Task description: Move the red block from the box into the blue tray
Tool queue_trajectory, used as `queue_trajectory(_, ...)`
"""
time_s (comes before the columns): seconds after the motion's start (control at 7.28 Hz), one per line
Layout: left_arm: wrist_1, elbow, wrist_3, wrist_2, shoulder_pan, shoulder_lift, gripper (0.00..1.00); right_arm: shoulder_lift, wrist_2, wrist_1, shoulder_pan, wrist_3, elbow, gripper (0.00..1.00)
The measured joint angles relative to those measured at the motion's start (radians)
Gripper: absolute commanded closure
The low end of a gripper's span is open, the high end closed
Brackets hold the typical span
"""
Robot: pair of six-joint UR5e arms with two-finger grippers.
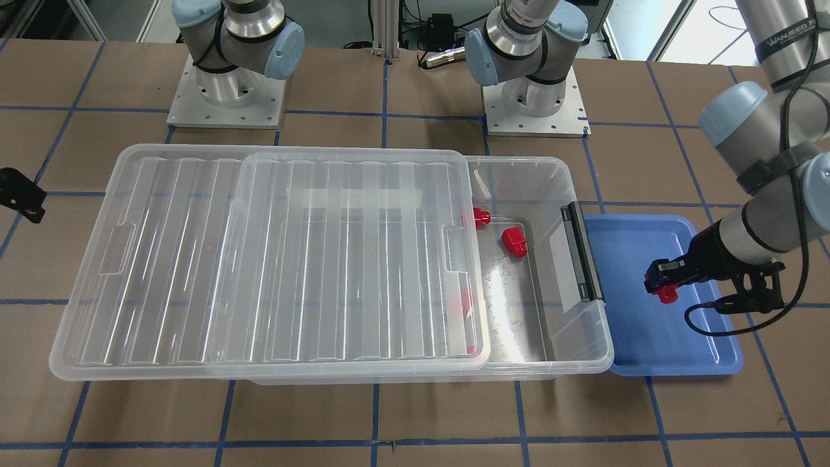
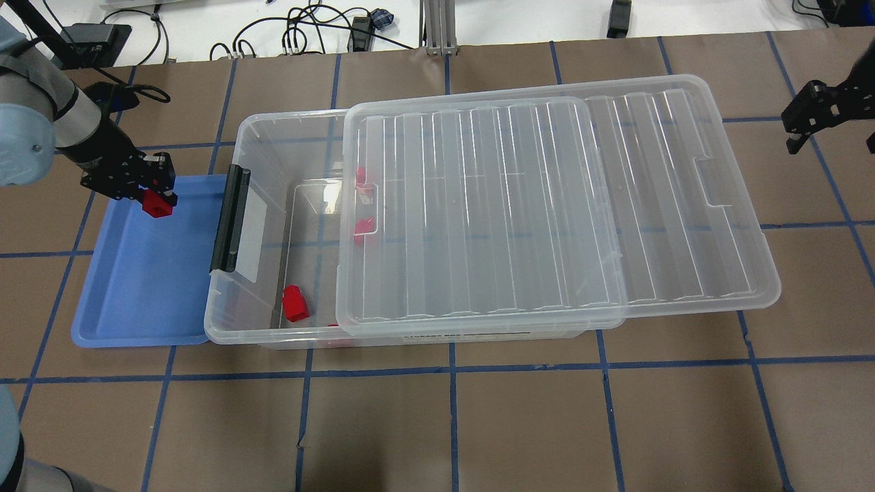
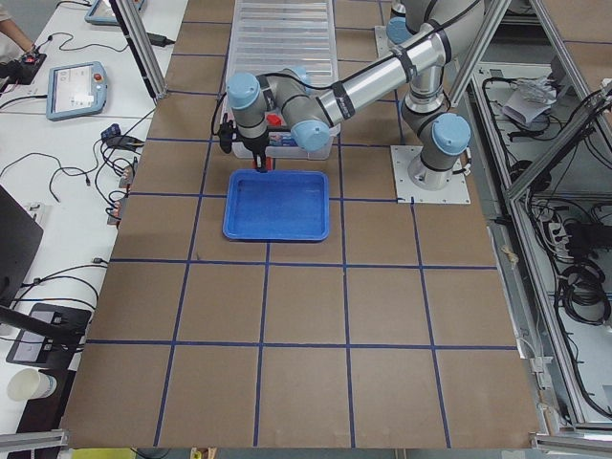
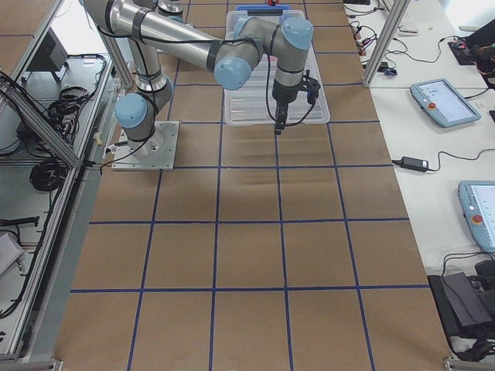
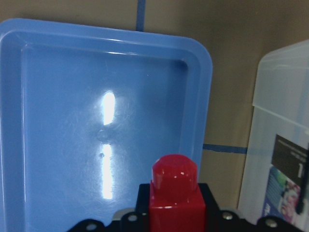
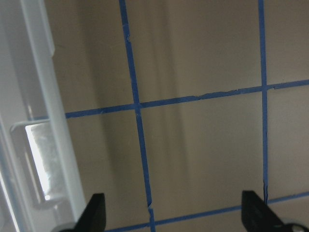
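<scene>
Hovering over the middle of the blue tray point(image 2: 130, 301), the left gripper point(image 2: 154, 197) has its jaws clamped on a red block point(image 2: 158, 204), whose round stub points out sideways above the tray floor. The block appears to be held clear of that floor, so release is judged the step in hand. Just beside the tray stands the box point(image 2: 273, 133), black latch handle point(image 2: 230, 219) toward it. Its ribbed lid point(image 2: 547, 205) is slid toward the robot's right, which leaves the tray-side end open for reaching in. Spare red blocks lie there, one in the open point(image 2: 295, 305) and another point(image 2: 362, 229) at the lid's edge. The right gripper point(image 2: 801, 124) hangs past the lid's end, jaws wide apart and empty, well clear of the work.
</scene>
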Motion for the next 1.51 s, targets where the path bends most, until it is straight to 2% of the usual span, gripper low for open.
queue_trajectory(0.41, 0.184, -0.108, 0.008, 0.019, 0.007, -0.085, 0.90, 0.083, -0.007, -0.056, 0.002, -0.014, -0.001, 0.00)
queue_trajectory(0.55, 0.215, -0.131, 0.007, 0.050, 0.007, -0.095, 0.66, 0.095, -0.006, -0.057, 0.006, -0.014, -0.001, 0.00)
queue_trajectory(0.69, 0.227, -0.144, 0.008, 0.069, 0.009, -0.100, 0.51, 0.105, 0.001, -0.057, 0.011, -0.012, 0.001, 0.00)
queue_trajectory(0.82, 0.230, -0.150, 0.008, 0.076, 0.015, -0.103, 0.19, 0.113, 0.018, -0.054, 0.013, -0.010, 0.005, 0.00)
queue_trajectory(0.96, 0.232, -0.153, 0.008, 0.078, 0.023, -0.105, 0.02, 0.115, 0.038, -0.048, 0.017, -0.007, 0.007, 0.00)
queue_trajectory(1.24, 0.222, -0.134, 0.005, 0.083, 0.024, -0.079, 0.00, 0.117, 0.059, -0.044, 0.033, 0.001, 0.009, 0.00)
queue_trajectory(1.37, 0.170, -0.097, 0.002, 0.091, 0.016, -0.041, 0.00, 0.119, 0.060, -0.043, 0.037, 0.002, 0.009, 0.00)
queue_trajectory(1.51, 0.046, -0.026, -0.002, 0.098, 0.005, 0.010, 0.00, 0.120, 0.061, -0.043, 0.039, 0.002, 0.012, 0.00)
